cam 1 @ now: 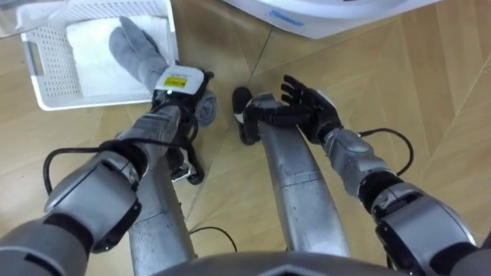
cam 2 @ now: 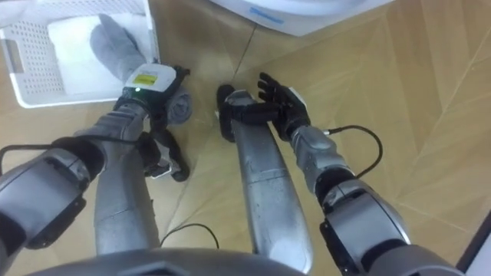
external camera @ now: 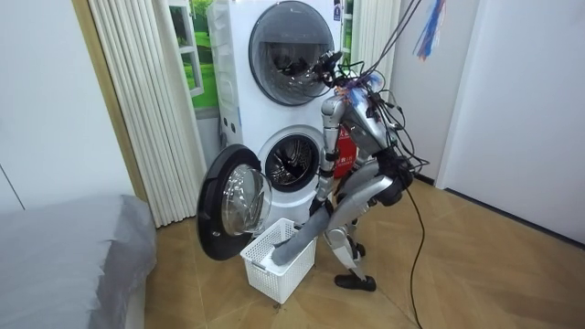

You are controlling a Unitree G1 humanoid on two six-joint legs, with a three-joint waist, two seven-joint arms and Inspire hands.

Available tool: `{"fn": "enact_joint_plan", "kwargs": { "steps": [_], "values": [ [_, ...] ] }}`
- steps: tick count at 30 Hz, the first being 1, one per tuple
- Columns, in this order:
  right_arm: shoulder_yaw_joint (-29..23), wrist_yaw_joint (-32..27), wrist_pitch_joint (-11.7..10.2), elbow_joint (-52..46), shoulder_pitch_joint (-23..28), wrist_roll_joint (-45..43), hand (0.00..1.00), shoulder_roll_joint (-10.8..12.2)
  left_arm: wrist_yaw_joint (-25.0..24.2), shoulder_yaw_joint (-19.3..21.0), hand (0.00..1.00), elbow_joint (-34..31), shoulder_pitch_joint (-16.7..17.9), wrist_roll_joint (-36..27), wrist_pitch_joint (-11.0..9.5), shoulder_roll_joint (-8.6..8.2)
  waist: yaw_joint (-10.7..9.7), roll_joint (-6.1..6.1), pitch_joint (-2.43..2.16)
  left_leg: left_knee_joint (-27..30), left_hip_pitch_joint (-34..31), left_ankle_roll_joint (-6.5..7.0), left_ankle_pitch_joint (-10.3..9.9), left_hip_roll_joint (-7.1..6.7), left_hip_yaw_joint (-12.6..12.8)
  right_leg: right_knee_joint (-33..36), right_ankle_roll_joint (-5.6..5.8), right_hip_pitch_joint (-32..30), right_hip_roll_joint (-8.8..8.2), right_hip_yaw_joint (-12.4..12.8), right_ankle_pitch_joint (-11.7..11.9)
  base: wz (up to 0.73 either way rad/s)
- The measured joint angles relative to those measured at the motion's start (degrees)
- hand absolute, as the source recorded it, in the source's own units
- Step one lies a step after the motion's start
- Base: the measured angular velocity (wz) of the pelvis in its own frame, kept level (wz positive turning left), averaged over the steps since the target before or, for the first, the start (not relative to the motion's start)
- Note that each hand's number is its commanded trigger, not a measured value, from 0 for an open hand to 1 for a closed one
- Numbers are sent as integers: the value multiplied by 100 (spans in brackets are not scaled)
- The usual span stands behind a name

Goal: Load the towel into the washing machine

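A grey towel (cam 1: 136, 44) runs from the white laundry basket (cam 1: 46, 92) on the floor up to my left hand (cam 1: 181, 83), which is open at its end just right of the basket. In the room view the towel (external camera: 300, 241) lies stretched between that hand and the basket (external camera: 274, 270). White cloth (cam 1: 88, 54) lies under the towel in the basket. My right hand (cam 1: 308, 103) is open beside my right leg, fingers spread, holding nothing. The lower washing machine (external camera: 291, 164) stands just behind the basket with its round door (external camera: 228, 203) swung open towards the room view's left.
I stand bent forward on a wooden floor before the stacked white machines; the upper one (external camera: 291, 41) has its door closed. The machine's white front edge (cam 1: 322, 19) is at the top of the eye view. A grey bed (external camera: 64, 256) and pleated curtain (external camera: 146, 100) flank the room view's left.
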Motion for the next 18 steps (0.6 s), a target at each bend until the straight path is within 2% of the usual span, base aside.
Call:
{"fn": "enact_joint_plan", "kwargs": {
  "steps": [11, 16, 18],
  "values": [
    [20, 70, 19, 102, -14, 126, 0, 24, -89, -31, 100, -4, 66, 5, 22, 53, 21, -2, -3, -14, 32, 14, 0, -4, -55, -40, -7, 71, 2, -65, -13, 1],
    [193, 37, 56, 292, 35, 162, 0, 65, -115, -101, 100, -1, 249, 4, -16, 29, 96, -8, -7, -273, 501, -8, 14, 15, -10, -298, -8, 548, 5, -93, 0, -2],
    [196, -12, 125, 383, 145, 172, 0, 64, -110, -113, 100, 0, 360, 1, -42, -14, 156, 1, -20, -562, 839, -14, 83, -24, 4, -557, 14, 889, -6, -97, 33, 2]
  ]
}}
